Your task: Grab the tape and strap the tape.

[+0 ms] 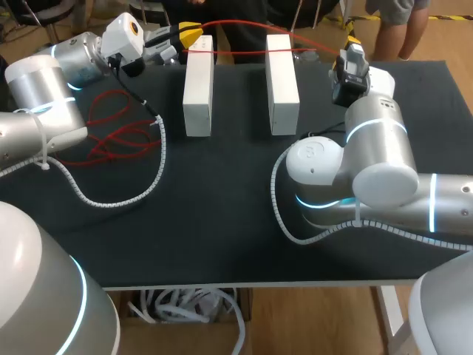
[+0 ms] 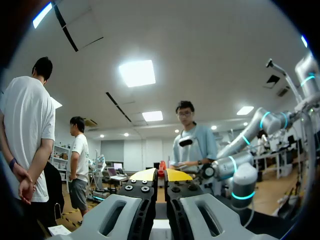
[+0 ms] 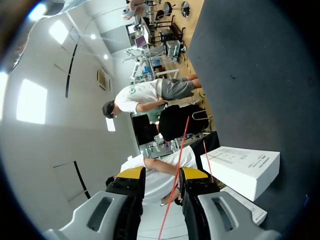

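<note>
Over on the left, the left end effector (image 1: 188,33) sits at the far edge of the counter (image 1: 222,214), fingers pinched together on the red tape (image 2: 161,167). The line stretches rightward above two white blocks (image 1: 198,85). It ends at the right end effector (image 3: 162,174), whose fingers stand apart. The tape runs lengthwise through that gap, apparently ungripped, though it's hard to be sure, so this arm is nearer the free stretch.

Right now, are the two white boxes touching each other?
Apart. The head view shows a strip of bare black table between the left box and the right box.
</note>
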